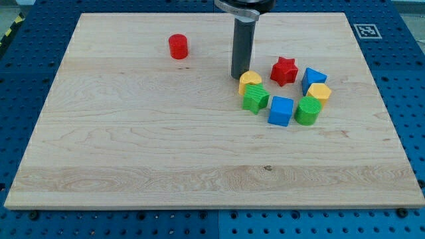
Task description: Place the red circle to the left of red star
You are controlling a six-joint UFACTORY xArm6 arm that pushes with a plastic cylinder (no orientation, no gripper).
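rod [242, 46] cut off by view's top; yellow block [250, 79] shape unclear, partly behind green block [255, 97].

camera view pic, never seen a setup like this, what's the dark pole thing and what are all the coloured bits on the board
The dark pole is the end of a robot arm. It has no hand and holds nothing: it slides its tip along the board and pushes blocks about.

There is one picture, from a camera looking down at a wooden board on a blue table.

Near the view's top, alone, stands the red circle. At the view's right is a loose ring of blocks: the red star, a yellow block, a green block, a blue cube, a green round block, a second yellow block and another blue block.

The tip stands just left of the first yellow block, well right of the red circle.
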